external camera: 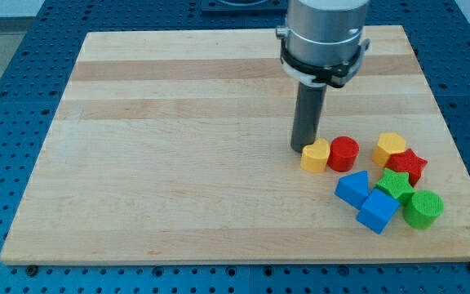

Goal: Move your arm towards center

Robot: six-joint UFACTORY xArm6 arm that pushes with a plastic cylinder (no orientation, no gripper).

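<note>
My tip [303,148] rests on the wooden board [178,147], right of the board's middle. It stands just at the upper left of a yellow heart-shaped block [316,155], touching or nearly touching it. A red cylinder [343,153] sits right beside the yellow heart on its right. Further right lie a yellow hexagon block [390,148] and a red star block [407,165]. Below them are a green star block [395,184], a green cylinder [423,208], a blue triangular block [352,188] and a blue cube [378,211].
The arm's grey body [325,37] rises above the rod at the view's top. A blue perforated table [6,98] surrounds the board on all sides.
</note>
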